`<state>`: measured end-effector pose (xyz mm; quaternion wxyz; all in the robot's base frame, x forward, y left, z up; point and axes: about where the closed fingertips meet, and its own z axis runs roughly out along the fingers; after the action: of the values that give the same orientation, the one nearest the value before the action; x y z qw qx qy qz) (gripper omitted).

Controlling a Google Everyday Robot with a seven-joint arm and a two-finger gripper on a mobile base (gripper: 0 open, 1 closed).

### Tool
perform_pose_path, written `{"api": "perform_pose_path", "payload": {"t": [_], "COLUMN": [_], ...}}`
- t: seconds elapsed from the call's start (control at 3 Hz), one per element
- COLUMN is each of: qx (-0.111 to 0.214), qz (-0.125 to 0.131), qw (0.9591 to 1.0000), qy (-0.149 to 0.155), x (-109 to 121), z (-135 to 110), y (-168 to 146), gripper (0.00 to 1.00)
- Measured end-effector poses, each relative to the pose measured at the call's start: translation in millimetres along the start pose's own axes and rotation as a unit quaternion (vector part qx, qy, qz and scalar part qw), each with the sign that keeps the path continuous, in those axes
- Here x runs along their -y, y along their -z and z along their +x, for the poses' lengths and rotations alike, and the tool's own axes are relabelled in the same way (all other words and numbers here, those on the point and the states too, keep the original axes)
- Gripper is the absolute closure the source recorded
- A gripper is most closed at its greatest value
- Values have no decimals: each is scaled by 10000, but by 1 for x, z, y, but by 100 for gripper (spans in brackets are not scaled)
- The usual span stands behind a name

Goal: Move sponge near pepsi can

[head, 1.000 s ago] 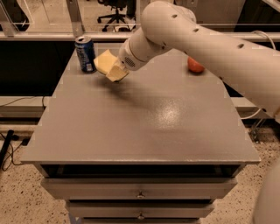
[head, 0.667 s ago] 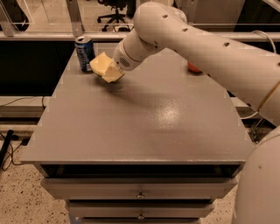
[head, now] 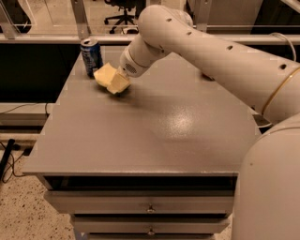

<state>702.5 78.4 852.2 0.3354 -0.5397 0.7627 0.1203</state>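
Observation:
The pepsi can (head: 91, 56), dark blue with a silver top, stands upright at the table's far left corner. My gripper (head: 114, 82) hangs just right of and in front of the can, low over the table top. It is letting go of the sponge (head: 105, 74), a pale yellow foam piece that sticks out to the upper left, towards the can. No gap shows between the sponge and the can. I cannot tell if the sponge touches the table.
The grey table (head: 164, 131) has drawers (head: 150, 206) under its front edge. My arm (head: 211, 51) crosses the far right part of the table. A rail and an office chair (head: 123, 10) stand behind the table. Cables lie on the floor at left.
My gripper has moved left and slightly nearer the can with its fingers opening. The can has not moved. My arm now covers the red apple at the far right.

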Motion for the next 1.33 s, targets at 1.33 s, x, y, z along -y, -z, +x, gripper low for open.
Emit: {"api": "perform_pose_path", "payload": {"t": [1.33], "qx": [947], "qz": [-100], "qw": [9954], "qy": [64], "x": [-25], "z": [-23], "y": [38], "gripper": [0]}}
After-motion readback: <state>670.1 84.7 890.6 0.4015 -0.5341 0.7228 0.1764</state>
